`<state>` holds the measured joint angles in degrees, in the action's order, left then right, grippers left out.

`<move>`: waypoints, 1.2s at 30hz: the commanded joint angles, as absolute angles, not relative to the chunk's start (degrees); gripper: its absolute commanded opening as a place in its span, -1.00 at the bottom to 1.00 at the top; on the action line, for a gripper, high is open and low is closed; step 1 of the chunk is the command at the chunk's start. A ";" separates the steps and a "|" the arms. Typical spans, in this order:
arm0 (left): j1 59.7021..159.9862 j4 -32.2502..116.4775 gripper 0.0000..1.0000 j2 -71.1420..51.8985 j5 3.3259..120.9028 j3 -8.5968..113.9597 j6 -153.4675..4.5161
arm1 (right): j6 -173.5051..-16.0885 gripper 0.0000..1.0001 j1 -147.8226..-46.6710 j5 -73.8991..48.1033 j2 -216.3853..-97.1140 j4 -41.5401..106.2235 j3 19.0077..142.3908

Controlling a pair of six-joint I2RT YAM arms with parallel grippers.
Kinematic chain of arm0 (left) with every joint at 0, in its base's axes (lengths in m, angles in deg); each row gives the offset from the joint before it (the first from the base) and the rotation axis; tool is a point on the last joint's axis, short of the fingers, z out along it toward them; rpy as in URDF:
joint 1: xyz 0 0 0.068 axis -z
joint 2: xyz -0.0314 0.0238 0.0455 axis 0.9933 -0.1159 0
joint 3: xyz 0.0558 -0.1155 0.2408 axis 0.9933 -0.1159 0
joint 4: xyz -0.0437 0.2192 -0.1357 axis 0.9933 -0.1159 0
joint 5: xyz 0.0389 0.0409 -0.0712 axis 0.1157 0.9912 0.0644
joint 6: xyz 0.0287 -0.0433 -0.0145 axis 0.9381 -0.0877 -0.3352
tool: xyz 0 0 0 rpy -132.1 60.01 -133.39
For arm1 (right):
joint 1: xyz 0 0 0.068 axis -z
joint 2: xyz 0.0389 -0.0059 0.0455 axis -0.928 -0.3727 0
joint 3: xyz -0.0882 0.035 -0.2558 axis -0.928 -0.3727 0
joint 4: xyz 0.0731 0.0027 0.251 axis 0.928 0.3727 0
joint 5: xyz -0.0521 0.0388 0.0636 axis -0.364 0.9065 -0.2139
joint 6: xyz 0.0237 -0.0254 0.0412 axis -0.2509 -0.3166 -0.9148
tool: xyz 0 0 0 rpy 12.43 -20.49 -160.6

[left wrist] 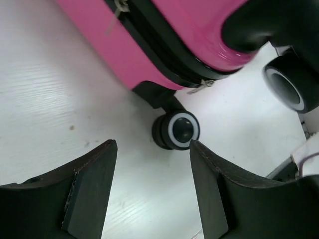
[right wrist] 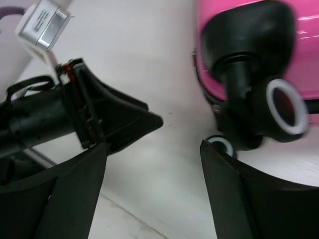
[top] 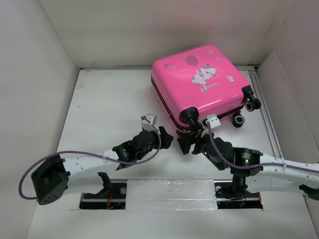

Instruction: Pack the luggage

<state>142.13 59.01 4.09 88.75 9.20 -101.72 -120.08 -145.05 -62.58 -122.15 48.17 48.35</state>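
Evidently closed, the luggage [top: 199,82] lies flat on the table [top: 109,104] in the upper middle of the top view, printed shell up and black zipper seam [left wrist: 149,35] drawn together. It probably lies that way so the shell can be reached from above. Both arms meet at its lower-left corner, where the wheels are. The left gripper [left wrist: 152,145] stands moderately apart with nothing between its fingers, aimed at a caster wheel [left wrist: 182,129] just beyond. The right gripper [right wrist: 153,147] gapes wide and empty beside another wheel [right wrist: 285,107], likely ready to steady or turn the case.
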 commanded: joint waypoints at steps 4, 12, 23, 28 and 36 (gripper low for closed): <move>146.43 69.63 0.14 -5.65 87.34 15.39 -99.29 | -115.14 0.68 -135.12 -59.93 -121.72 58.64 55.33; 149.09 72.08 0.26 -17.61 95.41 24.62 -95.69 | -110.39 0.93 -126.40 -51.14 -125.40 56.19 55.34; 149.61 77.53 0.13 -24.74 110.01 26.04 -95.68 | -103.98 0.76 -114.89 -31.80 -131.47 46.42 52.79; 149.61 82.89 0.10 -27.46 110.72 26.04 -93.49 | -102.84 0.73 -113.04 -28.45 -134.73 45.72 52.79; 149.61 86.76 -0.26 -29.13 111.95 27.09 -92.25 | -102.31 0.78 -111.11 -28.62 -137.10 45.72 53.32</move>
<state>150.50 78.07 -28.54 108.75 24.76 -93.94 -102.29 -111.19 -34.84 -135.90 49.05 52.90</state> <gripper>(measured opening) 0.385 0.884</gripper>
